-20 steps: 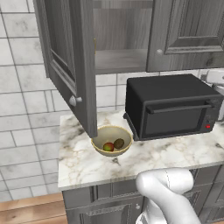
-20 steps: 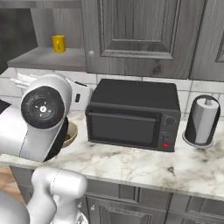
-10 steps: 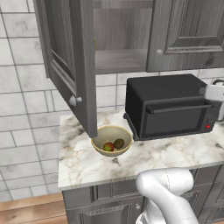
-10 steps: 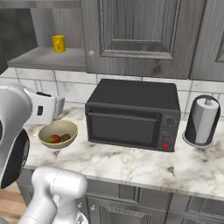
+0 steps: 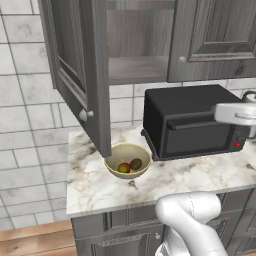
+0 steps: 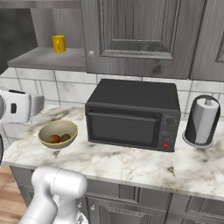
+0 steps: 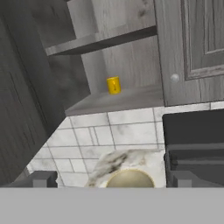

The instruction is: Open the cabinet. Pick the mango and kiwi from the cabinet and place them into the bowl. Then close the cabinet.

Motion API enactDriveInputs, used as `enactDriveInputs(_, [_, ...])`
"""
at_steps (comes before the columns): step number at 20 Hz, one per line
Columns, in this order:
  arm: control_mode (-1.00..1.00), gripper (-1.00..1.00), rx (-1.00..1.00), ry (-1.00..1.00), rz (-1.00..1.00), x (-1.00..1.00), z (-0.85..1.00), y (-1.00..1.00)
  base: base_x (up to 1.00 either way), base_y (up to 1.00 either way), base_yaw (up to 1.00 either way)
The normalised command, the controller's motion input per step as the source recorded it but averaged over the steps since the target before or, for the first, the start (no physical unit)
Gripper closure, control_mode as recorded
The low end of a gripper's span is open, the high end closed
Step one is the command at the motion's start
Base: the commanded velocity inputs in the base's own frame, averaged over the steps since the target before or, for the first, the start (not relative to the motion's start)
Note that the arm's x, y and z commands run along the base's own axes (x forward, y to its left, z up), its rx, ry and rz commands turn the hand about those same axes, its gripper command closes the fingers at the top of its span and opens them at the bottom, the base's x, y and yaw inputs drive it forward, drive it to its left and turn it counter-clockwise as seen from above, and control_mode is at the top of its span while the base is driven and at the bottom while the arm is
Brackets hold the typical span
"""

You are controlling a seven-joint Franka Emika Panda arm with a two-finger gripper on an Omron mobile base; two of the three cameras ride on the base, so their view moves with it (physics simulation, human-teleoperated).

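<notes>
The cabinet (image 5: 140,45) stands with its left door (image 5: 75,70) swung wide open and its right door (image 6: 140,35) shut. On the counter below sits the tan bowl (image 5: 127,161), holding the red-green mango (image 5: 123,168) and the brown kiwi (image 5: 136,163); both also lie in the bowl (image 6: 57,133) in the right base view. My gripper (image 7: 110,180) is open and empty, its fingertips (image 7: 41,179) wide apart. It is drawn back from the counter and looks over the bowl (image 7: 130,179) toward the open shelf (image 7: 118,99).
A black toaster oven (image 6: 131,116) stands right of the bowl, close to it. A paper towel roll (image 6: 202,120) is at the far right of the marble counter (image 6: 131,164). A yellow cup (image 7: 113,85) sits on the cabinet's shelf.
The arm has swung back from the bowl, leaving the middle of the right base view and uncovering the bowl there. The fruit and the doors have not moved.
</notes>
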Motion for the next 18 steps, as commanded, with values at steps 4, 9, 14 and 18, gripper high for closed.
enactDriveInputs(4, [-1.0,-1.0,-0.05,-0.03,0.0,-0.1,0.0,0.37,0.0,0.0,0.0])
enactDriveInputs(9, [-1.0,-1.0,-0.03,-0.07,0.0,-0.24,0.0,0.37,0.0,0.0,0.0])
enactDriveInputs(14, [-1.0,-1.0,-0.02,-0.04,0.0,-0.31,0.0,0.33,0.0,0.0,0.0])
enactDriveInputs(18, [-1.0,-1.0,0.0,0.0,0.0,-0.27,0.0,0.32,0.0,0.0,0.0])
